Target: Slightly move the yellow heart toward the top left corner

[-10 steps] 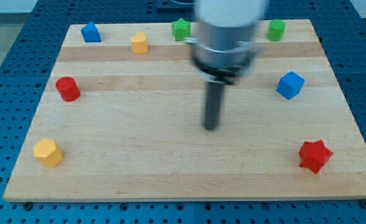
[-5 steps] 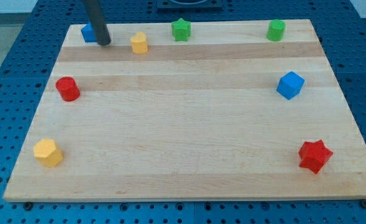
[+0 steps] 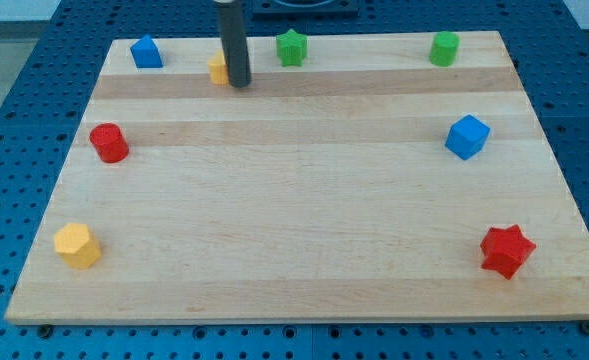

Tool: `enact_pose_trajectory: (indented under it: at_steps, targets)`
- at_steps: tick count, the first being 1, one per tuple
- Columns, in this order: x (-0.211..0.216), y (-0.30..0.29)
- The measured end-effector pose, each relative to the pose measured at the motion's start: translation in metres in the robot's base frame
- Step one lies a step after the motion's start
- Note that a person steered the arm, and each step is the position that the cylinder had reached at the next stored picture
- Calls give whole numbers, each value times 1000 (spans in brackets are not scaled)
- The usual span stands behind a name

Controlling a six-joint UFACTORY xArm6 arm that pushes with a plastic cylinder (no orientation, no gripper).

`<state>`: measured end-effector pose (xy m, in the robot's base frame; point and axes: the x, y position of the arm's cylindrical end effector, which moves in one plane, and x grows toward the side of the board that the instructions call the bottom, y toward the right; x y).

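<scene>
The wooden worktop (image 3: 304, 250) fills most of the view and carries 8 blocks, all near its edges: 2 blue, 2 green, 2 red, 2 yellow. The dark rod comes down from the view's top and my tip (image 3: 239, 82) rests just at the right side of the yellow heart (image 3: 217, 69), covering part of it; there are no fingers on this rod, so nothing is apart or clamped. The heart sits near the top edge, between the blue house-shaped block (image 3: 146, 52) at the top left corner and the green star (image 3: 291, 47). The green cylinder (image 3: 443, 48) stands near the top right, the blue cube (image 3: 467, 136) by the right edge, the red star (image 3: 505, 250) at the bottom right, the red cylinder (image 3: 108, 143) by the left edge, the yellow hexagon (image 3: 77, 245) at the bottom left. The whole middle is bare wood.
</scene>
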<state>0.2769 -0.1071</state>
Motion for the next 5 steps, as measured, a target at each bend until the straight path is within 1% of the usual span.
enact_pose_trajectory:
  at_steps: [1, 3, 4, 5]
  targets:
    - [-28, -12]
    - [-64, 24]
    - [-84, -13]
    - [-74, -54]
